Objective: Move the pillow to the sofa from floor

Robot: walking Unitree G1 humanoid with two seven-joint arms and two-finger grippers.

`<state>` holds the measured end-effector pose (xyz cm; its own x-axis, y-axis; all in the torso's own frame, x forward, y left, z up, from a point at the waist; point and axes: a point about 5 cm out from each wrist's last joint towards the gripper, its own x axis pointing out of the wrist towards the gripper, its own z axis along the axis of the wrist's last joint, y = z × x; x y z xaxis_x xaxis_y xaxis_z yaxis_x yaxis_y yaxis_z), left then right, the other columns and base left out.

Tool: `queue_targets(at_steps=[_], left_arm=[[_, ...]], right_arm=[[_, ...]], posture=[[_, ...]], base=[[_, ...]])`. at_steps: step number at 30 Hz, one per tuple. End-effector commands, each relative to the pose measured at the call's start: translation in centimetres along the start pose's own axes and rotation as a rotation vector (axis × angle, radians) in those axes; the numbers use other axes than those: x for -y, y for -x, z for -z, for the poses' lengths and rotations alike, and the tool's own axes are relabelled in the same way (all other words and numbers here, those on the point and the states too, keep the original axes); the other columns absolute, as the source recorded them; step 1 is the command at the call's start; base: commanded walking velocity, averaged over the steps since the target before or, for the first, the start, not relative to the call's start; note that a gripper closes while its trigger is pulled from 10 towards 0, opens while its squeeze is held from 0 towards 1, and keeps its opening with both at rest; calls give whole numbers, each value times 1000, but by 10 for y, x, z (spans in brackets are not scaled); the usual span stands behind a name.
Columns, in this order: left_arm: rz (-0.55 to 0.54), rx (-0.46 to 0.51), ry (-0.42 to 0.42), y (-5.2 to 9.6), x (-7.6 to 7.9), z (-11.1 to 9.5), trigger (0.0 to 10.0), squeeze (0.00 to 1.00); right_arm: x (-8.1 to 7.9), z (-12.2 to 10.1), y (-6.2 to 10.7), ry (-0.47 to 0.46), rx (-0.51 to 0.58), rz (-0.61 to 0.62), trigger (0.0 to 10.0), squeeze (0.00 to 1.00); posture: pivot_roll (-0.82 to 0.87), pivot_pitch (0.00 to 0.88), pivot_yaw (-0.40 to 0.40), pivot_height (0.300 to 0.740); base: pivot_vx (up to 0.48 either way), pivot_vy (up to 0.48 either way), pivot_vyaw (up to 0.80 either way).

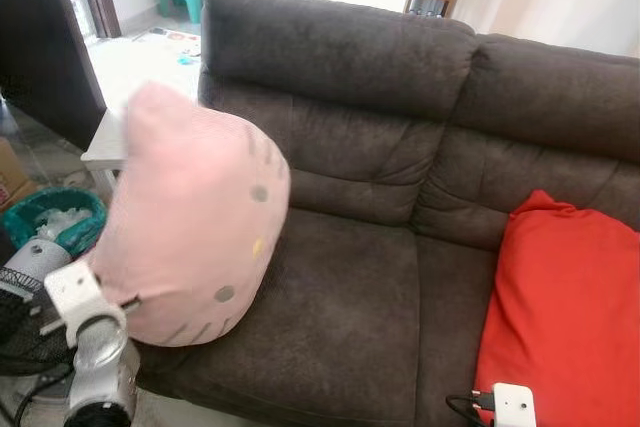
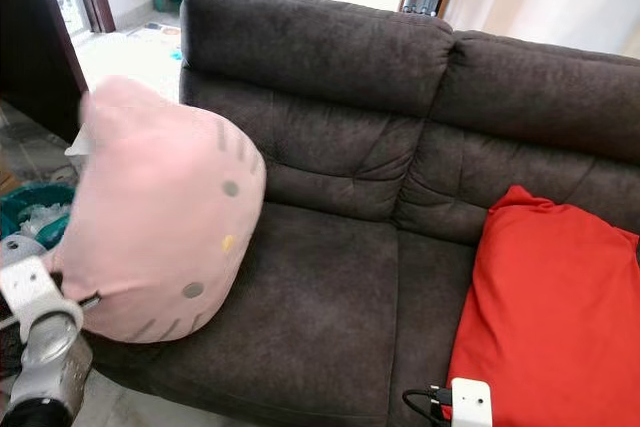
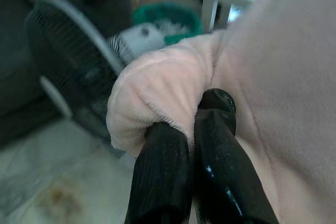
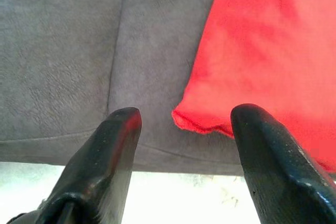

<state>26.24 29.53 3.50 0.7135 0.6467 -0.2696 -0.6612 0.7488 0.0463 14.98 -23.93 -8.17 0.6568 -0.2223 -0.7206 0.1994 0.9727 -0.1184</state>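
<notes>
While held aloft over the left end of the dark sofa [image 1: 400,277], just above its seat edge, looks light, plush and floppy: a pink pillow [image 1: 190,217] that sags rather than slips, best pinched at a corner or seam fold. Left claw [image 3: 197,124] clamped tight on a bunched fold of that pillow's edge, fingers [image 3: 163,171] almost touching through the fabric. Right claw [image 4: 184,129] spread wide and holding nothing, poised near the red cushion [image 4: 268,51] at the seat's front edge.
</notes>
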Motion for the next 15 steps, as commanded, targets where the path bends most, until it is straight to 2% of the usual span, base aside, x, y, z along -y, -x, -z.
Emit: queue_targets(at_steps=[1, 3, 4, 6, 7, 11, 15], left_arm=[[26, -79, -12, 2, -1, 14, 10000, 0], [146, -67, -33, 3, 12, 12, 10000, 0], [280, -35, -103, 5, 26, 7, 10000, 0], [366, -8, -167, 7, 36, 3, 10000, 0], [453, 32, -233, 9, 45, -2, 10000, 0], [545, 58, -290, 11, 55, -6, 10000, 0], [664, 59, -383, 15, 62, -5, 10000, 0]], right_arm=[[4, 0, -1, 6, -13, 7, 10000, 0], [2, 0, -1, 8, -20, 4, 10000, 0], [0, 0, -2, 10, -27, 0, 10000, 0], [-2, 0, -2, 11, -31, -4, 10000, 0], [-3, 0, -2, 12, -37, -8, 10000, 0], [-3, 1, -2, 10, -48, -8, 10000, 0], [-1, 1, -2, 7, -58, -4, 10000, 0]], posture=[[120, 0, -142, 740], [119, 0, -144, 740], [120, 0, -144, 740], [120, 0, -145, 740], [118, 0, -144, 740], [116, 0, -144, 740], [114, 0, -145, 740]], base=[[0, 0, 0], [0, 0, 0], [0, 0, 0], [0, 0, 0], [0, 0, 0], [0, 0, 0], [0, 0, 0]])
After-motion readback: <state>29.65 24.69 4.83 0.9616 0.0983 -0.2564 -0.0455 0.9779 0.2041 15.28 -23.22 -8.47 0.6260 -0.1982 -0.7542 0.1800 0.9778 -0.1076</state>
